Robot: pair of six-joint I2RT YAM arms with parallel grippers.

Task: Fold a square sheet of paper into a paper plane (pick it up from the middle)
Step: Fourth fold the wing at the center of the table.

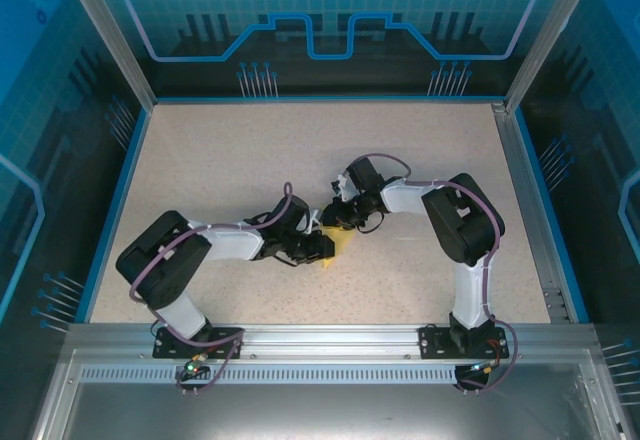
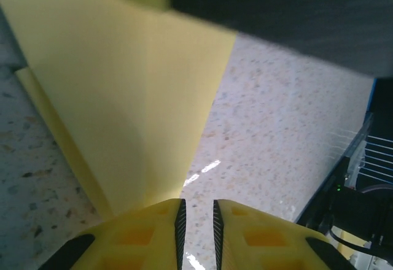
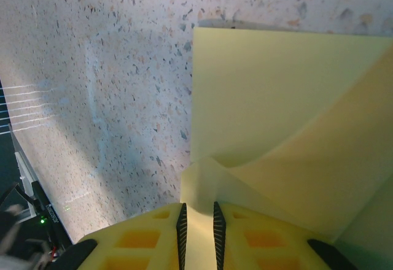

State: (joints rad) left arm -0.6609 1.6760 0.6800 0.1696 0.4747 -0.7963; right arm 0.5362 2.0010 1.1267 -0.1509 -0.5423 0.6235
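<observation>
- Fingers first: the right gripper (image 3: 198, 221) has its yellow fingers (image 3: 141, 236) pinched down on the sheet of paper (image 3: 264, 98). A little curled fold of it runs straight into the slit between the black pads, so that's a grip.
- The left gripper (image 2: 196, 221) has the same narrow slit between its pads, but here I see speckled table (image 2: 276, 135) through it. The paper's point ends right at the tip of one finger. Honestly can't tell if it's nipping an edge or just sitting beside it.
- Graphics-wise, the blue back wall (image 1: 330, 20) has a gear symbol and circuit-style lines printed on it.
- The paper itself is plain pale yellow, matte, clean on the faces I can see.
- From the right wrist it's clearly layered. A flat panel with a straight edge and a crisp corner lies on the table, and a second layer slopes diagonally across it from the side.
- From the left wrist it looks like a wide panel lifted off the table and tapering down towards the finger, with a thin strip of another layer peeking out along one side. A blurry dark arm (image 2: 276, 12) hangs over it.
- From the top camera it sits mid-table, right between the two grippers, mostly covered. Just a small yellow wedge pokes out.
</observation>
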